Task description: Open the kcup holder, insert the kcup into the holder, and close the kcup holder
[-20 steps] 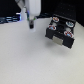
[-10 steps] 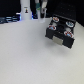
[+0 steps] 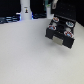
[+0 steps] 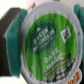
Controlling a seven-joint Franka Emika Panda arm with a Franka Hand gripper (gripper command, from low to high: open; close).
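The kcup (image 4: 47,42), a white pod with a green lid, fills the wrist view and sits between my fingers (image 4: 7,31), so the gripper is shut on it. In the exterior view my gripper (image 3: 48,6) is at the top edge, blurred, above and to the exterior view's left of the kcup holder (image 3: 61,34). The holder is a black boxy unit; one drawer front (image 3: 63,42) appears pulled out toward the camera. The kcup itself is small and blurred in my gripper in the exterior view.
Several pods with reddish-and-white lids (image 3: 62,23) sit in the holder. The white base of my arm stands at the back on the exterior view's left. The holder stands on a pale table (image 3: 27,57).
My arm has moved toward the exterior view's right along the back, closer to the holder. The holder and the arm's base have not moved.
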